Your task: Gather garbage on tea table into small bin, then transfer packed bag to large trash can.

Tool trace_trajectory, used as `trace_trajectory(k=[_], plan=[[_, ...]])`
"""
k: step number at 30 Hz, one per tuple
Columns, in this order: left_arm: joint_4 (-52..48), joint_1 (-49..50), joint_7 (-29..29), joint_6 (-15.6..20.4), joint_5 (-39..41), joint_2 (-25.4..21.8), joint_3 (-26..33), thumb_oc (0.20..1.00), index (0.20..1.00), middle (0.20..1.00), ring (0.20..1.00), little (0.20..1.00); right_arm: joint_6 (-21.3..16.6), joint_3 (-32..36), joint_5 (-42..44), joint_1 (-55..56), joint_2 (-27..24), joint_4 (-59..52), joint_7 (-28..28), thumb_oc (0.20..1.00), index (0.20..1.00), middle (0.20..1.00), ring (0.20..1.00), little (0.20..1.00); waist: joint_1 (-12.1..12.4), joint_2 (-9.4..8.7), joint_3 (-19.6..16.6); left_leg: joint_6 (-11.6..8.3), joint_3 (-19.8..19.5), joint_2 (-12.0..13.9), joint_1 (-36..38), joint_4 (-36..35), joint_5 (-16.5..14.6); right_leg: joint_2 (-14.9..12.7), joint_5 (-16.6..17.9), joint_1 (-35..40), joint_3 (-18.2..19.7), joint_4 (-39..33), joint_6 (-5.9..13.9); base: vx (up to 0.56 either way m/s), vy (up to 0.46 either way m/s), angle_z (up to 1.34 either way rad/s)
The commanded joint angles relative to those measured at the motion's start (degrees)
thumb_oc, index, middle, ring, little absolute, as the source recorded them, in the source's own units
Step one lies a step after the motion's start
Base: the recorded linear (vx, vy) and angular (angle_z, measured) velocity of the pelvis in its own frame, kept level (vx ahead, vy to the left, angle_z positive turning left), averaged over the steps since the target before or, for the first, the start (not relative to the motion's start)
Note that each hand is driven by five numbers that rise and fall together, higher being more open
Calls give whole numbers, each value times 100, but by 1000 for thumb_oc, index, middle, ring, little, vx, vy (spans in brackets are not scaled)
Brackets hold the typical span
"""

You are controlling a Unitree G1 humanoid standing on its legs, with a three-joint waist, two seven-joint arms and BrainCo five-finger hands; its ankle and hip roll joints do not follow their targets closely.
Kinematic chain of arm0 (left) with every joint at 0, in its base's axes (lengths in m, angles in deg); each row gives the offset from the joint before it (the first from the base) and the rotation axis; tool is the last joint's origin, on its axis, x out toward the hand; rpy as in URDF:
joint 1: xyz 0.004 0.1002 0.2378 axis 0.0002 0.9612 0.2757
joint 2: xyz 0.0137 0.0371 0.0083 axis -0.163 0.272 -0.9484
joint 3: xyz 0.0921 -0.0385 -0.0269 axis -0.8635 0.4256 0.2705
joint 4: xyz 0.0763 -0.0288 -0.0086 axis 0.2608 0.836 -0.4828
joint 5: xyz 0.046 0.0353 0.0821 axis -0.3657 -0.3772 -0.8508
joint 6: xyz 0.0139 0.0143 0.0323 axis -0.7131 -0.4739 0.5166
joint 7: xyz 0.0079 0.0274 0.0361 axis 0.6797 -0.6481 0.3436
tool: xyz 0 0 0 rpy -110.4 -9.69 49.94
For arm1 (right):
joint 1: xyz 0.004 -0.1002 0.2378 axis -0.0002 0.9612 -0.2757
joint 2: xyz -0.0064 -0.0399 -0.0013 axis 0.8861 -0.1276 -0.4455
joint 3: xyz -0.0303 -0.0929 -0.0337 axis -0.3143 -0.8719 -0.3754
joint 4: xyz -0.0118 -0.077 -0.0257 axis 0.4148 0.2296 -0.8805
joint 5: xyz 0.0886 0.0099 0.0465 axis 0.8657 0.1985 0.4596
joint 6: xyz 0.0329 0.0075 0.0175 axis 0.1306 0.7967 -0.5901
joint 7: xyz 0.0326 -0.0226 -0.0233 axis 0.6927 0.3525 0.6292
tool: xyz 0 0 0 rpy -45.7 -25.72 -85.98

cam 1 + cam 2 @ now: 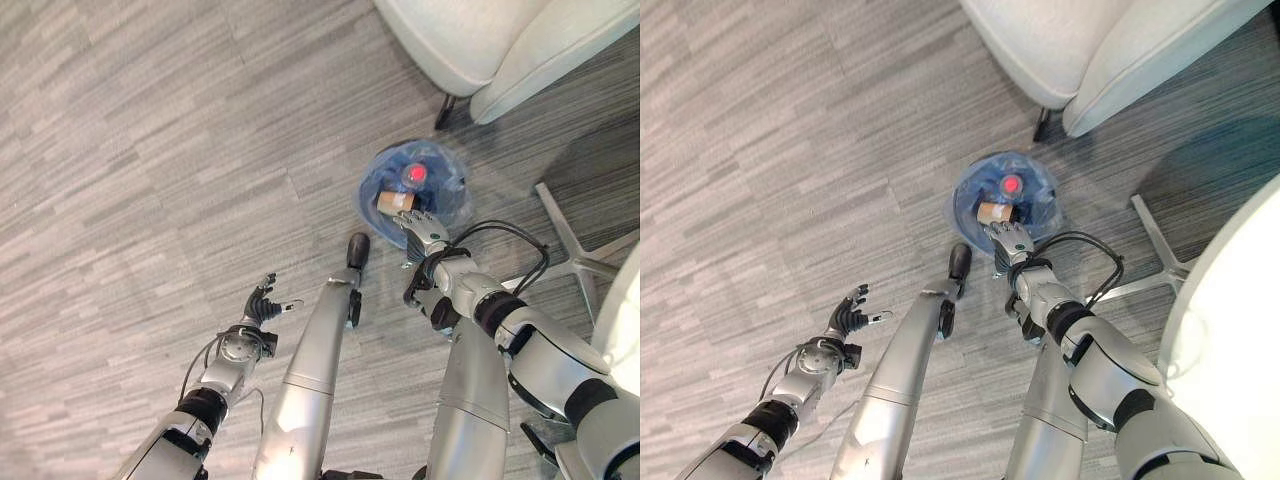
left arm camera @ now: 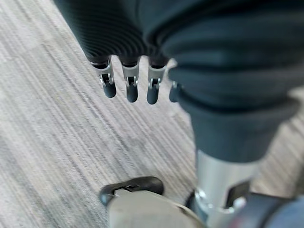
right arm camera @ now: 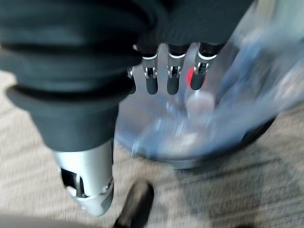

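Small bin (image 1: 415,195) sits under the reaching, loose-fingered right hand (image 1: 424,232).

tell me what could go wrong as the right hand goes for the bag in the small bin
The right hand hangs at the near rim of the small bin with relaxed fingers, so it may push the bin and tip it rather than catch the thin blue bag. A careless pull might spill the bottle with the red cap or the brown cup.

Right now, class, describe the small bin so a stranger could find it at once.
Start at the pale armchair on the grey carpet. Just in front of its dark leg stands the small bin, round, lined with a translucent blue bag and holding rubbish, including something red, with the right hand at its rim.
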Motion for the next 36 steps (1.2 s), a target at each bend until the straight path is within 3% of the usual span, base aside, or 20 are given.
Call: trace_trajectory(k=[1, 2, 9, 18, 22, 29, 31, 32, 36], plan=[[-71, 103, -160, 153, 55, -80, -194, 1000, 1000, 1000, 1000, 1000, 39, -155, 70, -32, 229, 277, 37, 1000, 1000, 1000, 1000, 1000, 125, 264, -6, -106, -103, -69, -41, -268, -83, 26, -453, 87, 569, -114, 442, -24, -27, 14], [-82, 66, -162, 140, 34, -72, -233, 1000, 1000, 1000, 1000, 1000, 15, -78, 267, 18, 351, 300, 64, 200, 200, 200, 200, 200, 131, 284, 10, -109, -112, -81, -126, -177, -69, 9, -458, 17, 574, -23, 423, -32, -27, 9], [-70, -19, -105, 97, 42, -9, -248, 1000, 1000, 1000, 1000, 1000, -176, 395, 1096, 120, 323, -264, -63, 200, 200, 200, 200, 200, 118, 294, -20, -149, -104, -39, 6, -418, 53, 54, -373, 103, 529, -147, 449, -47, -4, 4], [-24, 70, 18, -28, -51, 26, -13, 1000, 1000, 1000, 1000, 1000, -390, 1265, 1960, 466, -8, -1563, -178, 200, 200, 200, 200, 200, 51, 172, -191, -160, -152, 120, 899, -1199, 173, 252, -143, 969, 281, -917, 619, -54, -1, -4], [-59, 372, 105, -123, -121, 48, 266, 1000, 1000, 1000, 1000, 1000, -657, 2022, 2781, 1356, -28, -2854, -1, 200, 200, 200, 200, 200, -92, 13, -286, -173, -199, 201, 2043, -1821, 190, 371, 86, 2114, 78, -1650, 744, 8, -9, -4], [-310, 868, 183, -166, -134, 54, 530, 1000, 1000, 1000, 1000, 1000, -914, 2525, 3343, 2381, 9, -4115, 306, 200, 200, 200, 200, 200, -262, -149, -342, -226, -210, 295, 3536, -2620, 258, 520, 351, 3636, -89, -2678, 842, 51, -5, -6], [-497, 1139, 251, -175, -127, 74, 676, 1000, 1000, 1000, 1000, 1000, -1013, 2744, 3490, 2814, -29, -4669, 480, 200, 200, 200, 200, 200, -330, -253, -515, -268, -188, 345, 4212, -3038, 307, 603, 464, 4344, -163, -3219, 904, 89, -14, -19], [-515, 1205, 275, -180, -139, 62, 710, 1000, 1000, 1000, 1000, 1000, -1059, 2827, 3511, 2953, -34, -4809, 512, 200, 200, 200, 200, 200, -358, -258, -545, -252, -174, 351, 4367, -3199, 485, 624, 672, 4544, -268, -3446, 880, 66, 5, -5], [-708, 1606, 333, -193, -253, 21, 853, 1000, 1000, 1000, 1000, 1000, -1123, 3030, 3550, 3330, -135, -5404, 690, 200, 200, 200, 200, 200, -458, -354, -800, -288, -105, 400, 5140, -3650, 517, 741, 818, 5353, -288, -4036, 976, 85, 11, -6]])
